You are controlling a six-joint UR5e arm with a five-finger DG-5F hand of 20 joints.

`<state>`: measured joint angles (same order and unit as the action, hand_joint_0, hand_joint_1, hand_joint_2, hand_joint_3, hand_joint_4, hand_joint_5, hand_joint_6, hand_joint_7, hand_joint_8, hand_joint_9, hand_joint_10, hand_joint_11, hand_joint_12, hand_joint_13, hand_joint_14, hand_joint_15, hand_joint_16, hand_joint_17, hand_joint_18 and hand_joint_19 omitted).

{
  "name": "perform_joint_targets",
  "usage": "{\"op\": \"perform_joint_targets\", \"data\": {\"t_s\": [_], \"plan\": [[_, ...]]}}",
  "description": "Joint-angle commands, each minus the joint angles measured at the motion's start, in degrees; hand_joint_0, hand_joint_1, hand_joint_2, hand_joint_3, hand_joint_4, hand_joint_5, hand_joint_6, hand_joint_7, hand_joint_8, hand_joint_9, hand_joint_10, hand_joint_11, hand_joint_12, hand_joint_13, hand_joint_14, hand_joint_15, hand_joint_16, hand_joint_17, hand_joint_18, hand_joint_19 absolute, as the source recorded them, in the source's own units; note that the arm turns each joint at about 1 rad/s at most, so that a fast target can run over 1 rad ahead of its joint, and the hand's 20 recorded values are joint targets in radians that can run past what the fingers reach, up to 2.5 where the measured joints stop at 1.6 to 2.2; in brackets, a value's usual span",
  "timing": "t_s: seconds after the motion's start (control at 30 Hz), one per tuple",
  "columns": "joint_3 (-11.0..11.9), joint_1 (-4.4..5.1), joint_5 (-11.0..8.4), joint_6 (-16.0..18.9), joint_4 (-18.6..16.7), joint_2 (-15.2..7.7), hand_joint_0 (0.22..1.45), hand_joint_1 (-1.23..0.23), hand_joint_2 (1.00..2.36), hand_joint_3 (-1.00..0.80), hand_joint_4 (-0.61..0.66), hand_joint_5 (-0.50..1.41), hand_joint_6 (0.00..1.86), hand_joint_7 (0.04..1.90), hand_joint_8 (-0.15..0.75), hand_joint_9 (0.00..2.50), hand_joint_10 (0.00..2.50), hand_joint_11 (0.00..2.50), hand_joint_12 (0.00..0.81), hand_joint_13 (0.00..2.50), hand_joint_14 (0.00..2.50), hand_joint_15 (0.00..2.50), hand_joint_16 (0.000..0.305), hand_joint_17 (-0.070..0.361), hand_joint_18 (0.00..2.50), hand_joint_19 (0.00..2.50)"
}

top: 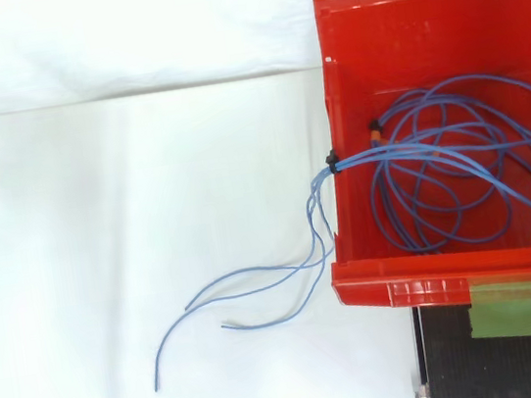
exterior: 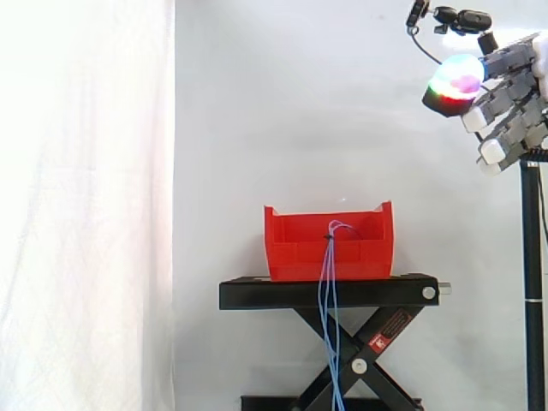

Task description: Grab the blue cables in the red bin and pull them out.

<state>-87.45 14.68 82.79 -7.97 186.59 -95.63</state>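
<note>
A white curtain [exterior: 86,205] is hanging beside a black stand [exterior: 325,293] that is carrying the red bin [top: 397,289]. The hand [exterior: 514,86] is hovering high at the right edge of the side view, well above and to the right of the bin, its fingers loosely extended and holding nothing. The blue cables [top: 354,159] are lying well apart from it, coiling in loops inside the bin. Their bundled strands are crossing the bin's wall, and the loose ends are hanging straight down past the stand. A small black tie [top: 333,163] is binding them at the wall.
</note>
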Motion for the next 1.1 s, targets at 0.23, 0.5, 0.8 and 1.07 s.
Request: {"op": "perform_joint_targets", "data": {"t_s": [0.23,0.5,0.8,1.07], "plan": [[0.1,0.00,0.00,-0.1,0.0,0.0,0.69,-0.83,1.00,-1.00,0.27,0.55,0.01,0.33,0.315,0.63,0.01,0.21,0.431,0.51,0.00,0.09,0.067,0.152,0.37,0.23],[0.0,0.00,0.09,-0.1,0.0,0.0,0.65,-0.90,1.00,-1.00,0.30,0.59,0.01,0.38,0.319,0.62,0.01,0.23,0.439,0.50,0.00,0.10,0.069,0.156,0.37,0.23],[0.0,0.70,0.09,-4.6,-1.8,0.0,0.65,-0.94,1.00,-1.00,0.32,0.62,0.01,0.45,0.320,0.60,0.01,0.24,0.440,0.49,0.00,0.09,0.069,0.156,0.36,0.23],[0.0,1.23,-0.09,-21.9,-5.7,-2.3,0.64,-0.99,1.00,-1.00,0.34,0.69,0.01,0.55,0.321,0.58,0.01,0.24,0.441,0.48,0.00,0.10,0.069,0.155,0.35,0.23]]}}
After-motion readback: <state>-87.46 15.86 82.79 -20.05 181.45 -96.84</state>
